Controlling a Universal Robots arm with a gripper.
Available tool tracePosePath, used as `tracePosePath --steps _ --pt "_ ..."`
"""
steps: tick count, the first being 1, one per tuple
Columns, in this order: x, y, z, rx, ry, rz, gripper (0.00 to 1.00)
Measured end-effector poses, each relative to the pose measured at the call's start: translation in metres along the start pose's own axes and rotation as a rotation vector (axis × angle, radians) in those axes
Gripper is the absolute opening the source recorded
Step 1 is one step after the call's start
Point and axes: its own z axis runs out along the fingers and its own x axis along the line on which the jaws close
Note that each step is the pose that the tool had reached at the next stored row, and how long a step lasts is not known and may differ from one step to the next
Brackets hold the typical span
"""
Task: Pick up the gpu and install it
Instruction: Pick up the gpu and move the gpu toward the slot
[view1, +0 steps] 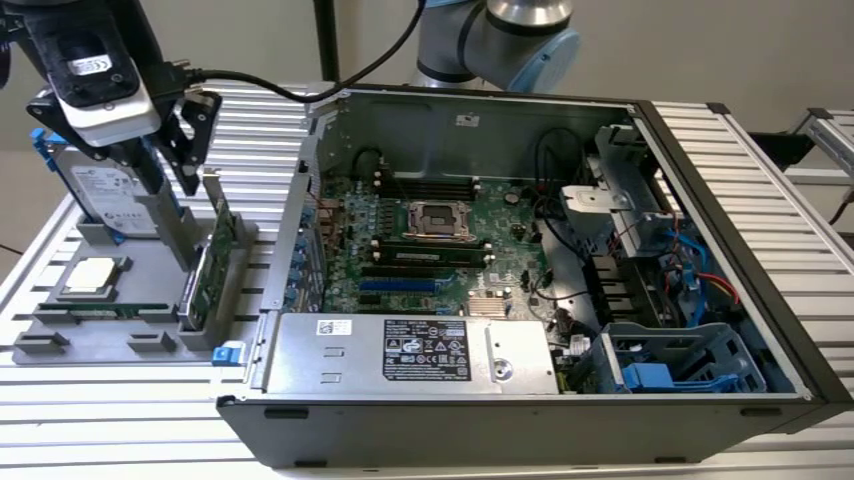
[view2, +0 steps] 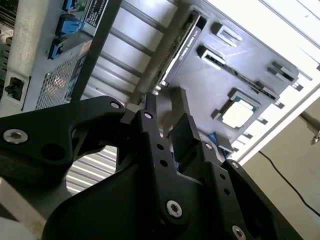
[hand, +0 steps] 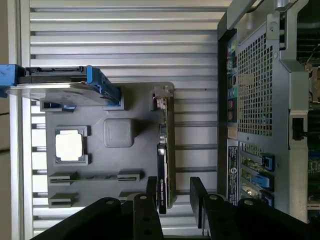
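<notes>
1. Exterior view: your gripper (view1: 170, 172) is hovering in the upper left of the frame, jaws spread, gripping nothing.
2. The gpu (view1: 214, 265) is standing on edge in the grey tray (view1: 144, 275) at the middle left of the frame, just below your gripper, outside the open computer case (view1: 534, 440).
</notes>
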Motion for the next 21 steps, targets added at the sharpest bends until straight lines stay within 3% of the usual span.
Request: tracePosePath --steps 9,12,21 --pt "0.0018 -0.0021 0.0129 0.0022 -0.0077 -0.001 1.0" --pt "0.003 -0.0026 0.0162 0.0018 -0.0184 -0.001 1.0" --pt "0.0034 -0.0029 0.0228 0.0004 -0.0169 -0.026 1.0"
